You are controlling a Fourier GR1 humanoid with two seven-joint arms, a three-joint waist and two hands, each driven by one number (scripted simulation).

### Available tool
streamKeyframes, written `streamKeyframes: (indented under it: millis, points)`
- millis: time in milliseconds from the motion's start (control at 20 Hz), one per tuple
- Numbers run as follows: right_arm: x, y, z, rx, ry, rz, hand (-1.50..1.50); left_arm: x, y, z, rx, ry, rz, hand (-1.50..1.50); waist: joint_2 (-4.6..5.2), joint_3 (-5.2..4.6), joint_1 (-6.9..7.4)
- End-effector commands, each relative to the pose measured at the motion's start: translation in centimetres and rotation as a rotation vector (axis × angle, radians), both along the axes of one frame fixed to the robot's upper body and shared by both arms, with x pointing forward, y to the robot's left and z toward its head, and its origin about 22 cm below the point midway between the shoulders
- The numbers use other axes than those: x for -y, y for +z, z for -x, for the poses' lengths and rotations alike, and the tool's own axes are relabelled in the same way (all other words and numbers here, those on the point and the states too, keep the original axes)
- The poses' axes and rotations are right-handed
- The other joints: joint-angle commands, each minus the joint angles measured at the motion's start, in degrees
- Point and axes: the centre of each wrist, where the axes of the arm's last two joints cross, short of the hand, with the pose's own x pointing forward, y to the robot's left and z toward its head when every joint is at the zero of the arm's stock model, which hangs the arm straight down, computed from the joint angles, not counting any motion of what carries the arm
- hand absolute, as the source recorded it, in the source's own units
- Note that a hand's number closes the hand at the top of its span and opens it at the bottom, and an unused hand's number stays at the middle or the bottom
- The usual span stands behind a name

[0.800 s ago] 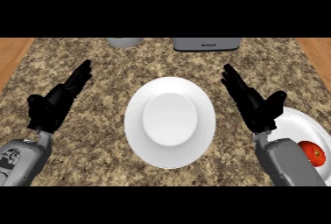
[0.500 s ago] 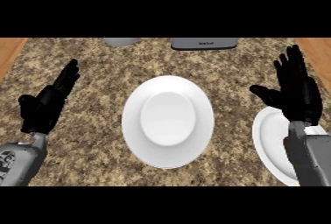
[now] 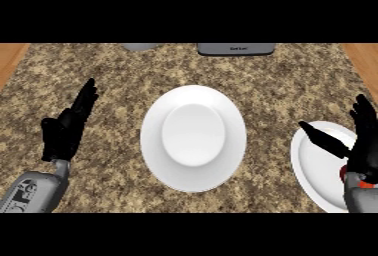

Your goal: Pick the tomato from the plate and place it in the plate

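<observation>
A large white plate (image 3: pixel 193 137) lies bare in the middle of the counter. A second white plate (image 3: pixel 314 167) sits at the right edge. My right hand (image 3: pixel 360 142) hangs over that plate, open, fingers straight and thumb spread to the left. Only a sliver of the red tomato (image 3: pixel 342 174) shows beside my right wrist; the rest is hidden under the hand and forearm. My left hand (image 3: pixel 68 127) rests open at the left, fingers up, well away from both plates.
A grey appliance (image 3: pixel 235 49) and a grey cup-like object (image 3: pixel 140 46) stand at the counter's back edge. Wooden floor (image 3: pixel 11 57) shows past the counter's left and right ends.
My right hand has swung rightward and down, from beside the middle plate to over the right plate, now covering most of the tomato. The left hand has shifted slightly.
</observation>
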Motion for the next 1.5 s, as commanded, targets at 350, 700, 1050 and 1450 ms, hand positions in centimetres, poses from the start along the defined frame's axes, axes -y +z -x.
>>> streamKeyframes:
  millis: [350,700,1050,1450]
  points:
    - [1.2,2.2,8.4,-0.002,-0.201,0.303,-1.5,2.4,-0.5,0.1,0.002,0.01,0.014,0.0,-0.32,0.06,0.26]
    - [4.1,6.8,9.9,-0.482,-0.124,0.333,-1.5,-0.6,-0.1,-1.5,0.008,0.013,-0.009,0.0,0.27,-0.21,0.06]
    - [2.6,12.7,11.4,-0.675,-0.057,0.275,-1.5,0.8,-1.1,-0.9,0.016,0.01,0.006,0.0,-0.06,0.06,0.31]
    - [5.5,10.1,8.5,-0.714,-0.041,0.185,-1.5,1.5,0.5,-1.1,0.008,-0.012,0.017,0.0,-0.02,0.18,1.14]
